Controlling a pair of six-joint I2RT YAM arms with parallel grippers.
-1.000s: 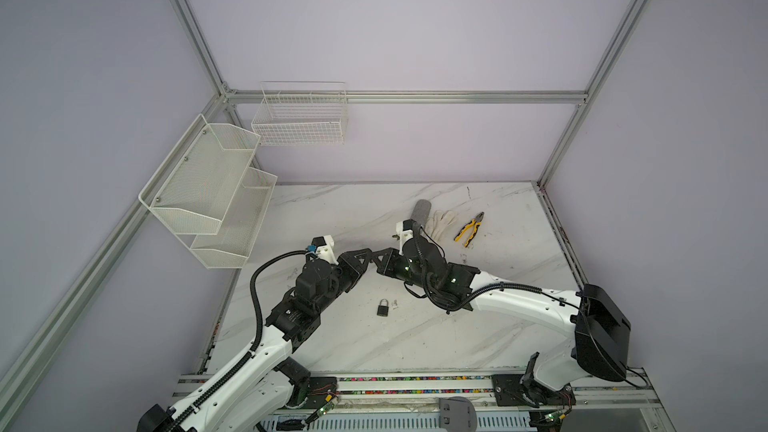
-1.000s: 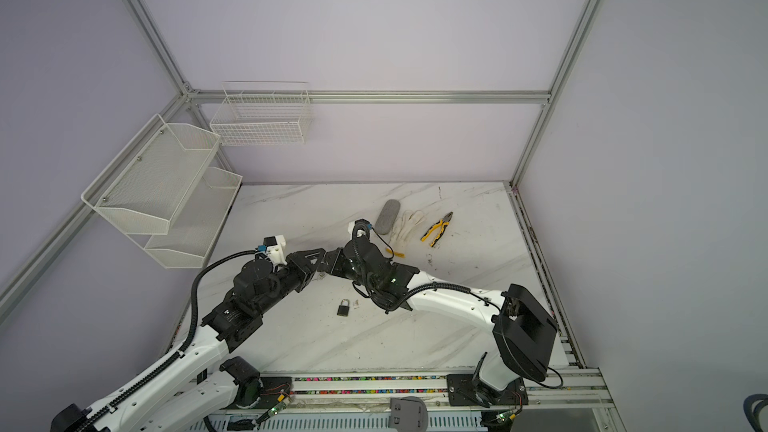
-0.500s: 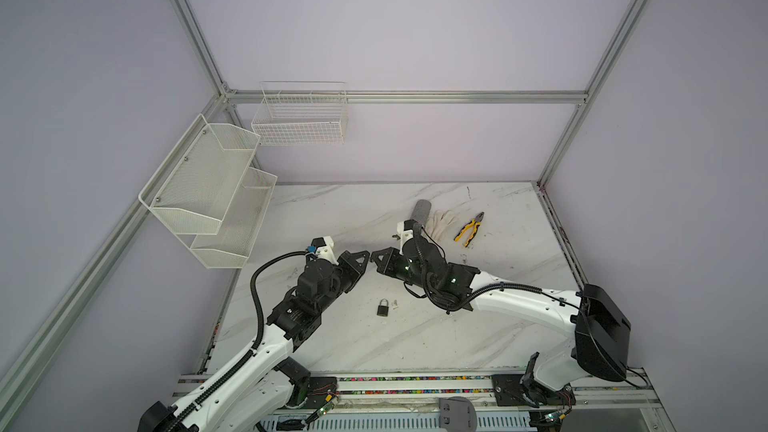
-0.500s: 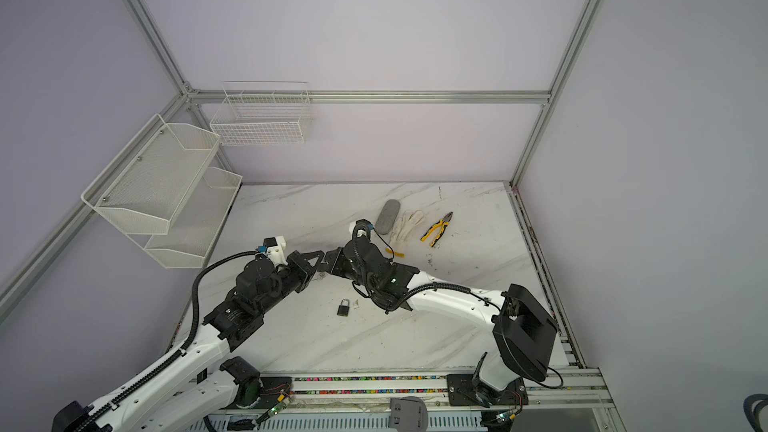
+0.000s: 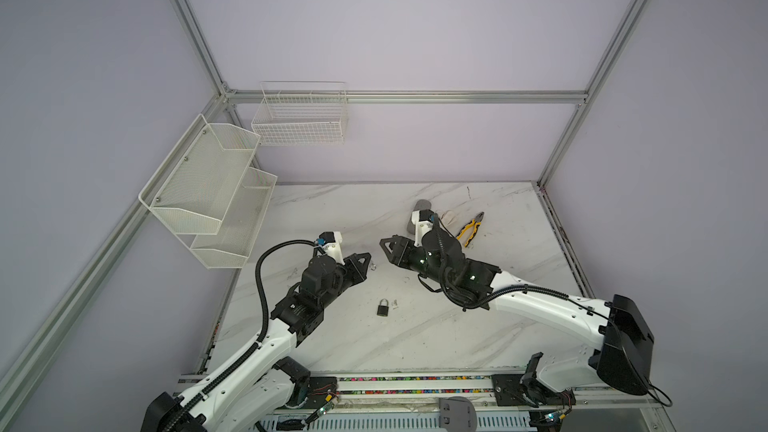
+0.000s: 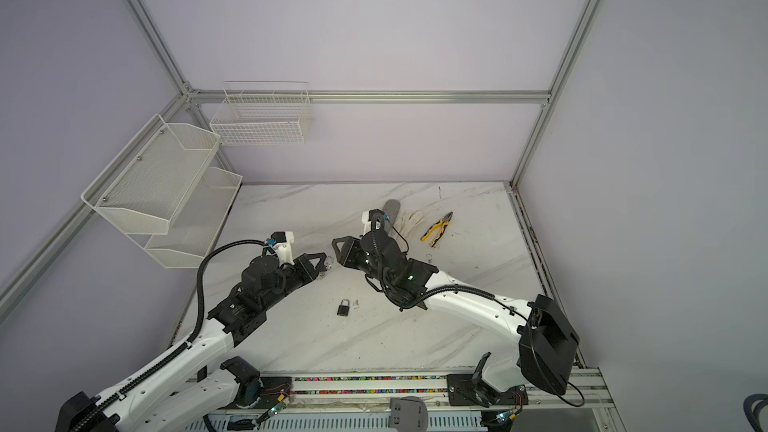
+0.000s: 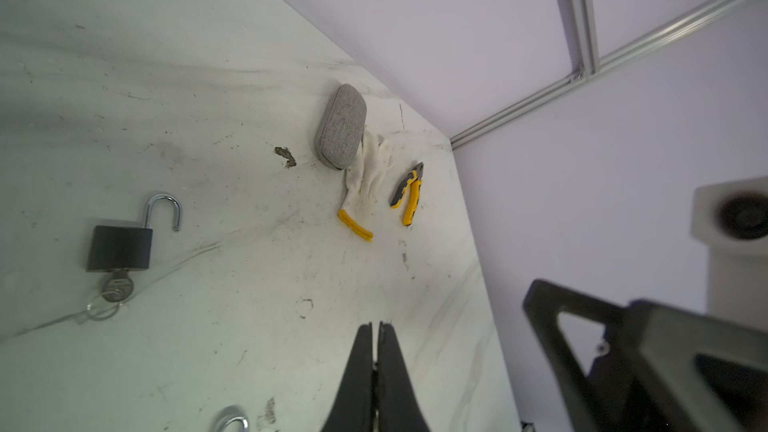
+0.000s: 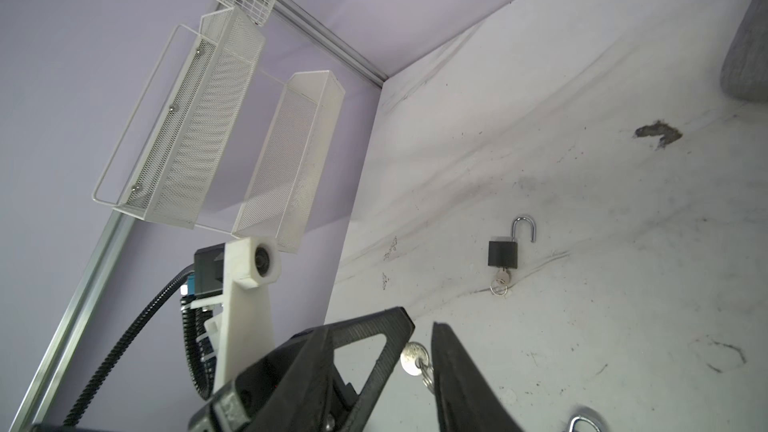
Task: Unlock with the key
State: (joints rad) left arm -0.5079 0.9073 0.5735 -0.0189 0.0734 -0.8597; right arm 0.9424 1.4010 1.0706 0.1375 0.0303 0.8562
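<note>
1. The padlock (image 5: 383, 308) lies flat on the desk (image 5: 415, 351), lower centre in both top views, below and between the two arms. Its shackle is shut. Another padlock lies under the left gripper, swung open, and a key (image 7: 117, 284) with a ring is stuck in its base.
2. A second key (image 8: 411, 356) with a ring sits at the tip of the left gripper (image 5: 368, 257), mid-frame in a top view, above the padlock and off the desk.
3. The left gripper is clenched, fingers (image 7: 361, 367) pressed together, grasping the second key.
4. The right gripper (image 5: 384, 243) is released. Its visible finger (image 8: 457, 388) stands just beside the second key with a gap. The two gripper tips face each other, near but apart.
5. Upper right of the desk: a grey case (image 7: 341, 132), a glove (image 7: 365, 176) touching it, and pliers (image 7: 409, 195) just beside the glove.
6. Upper left of the frame: a mesh shelf (image 5: 208, 189) and a wire basket (image 5: 301, 118) on the walls.
</note>
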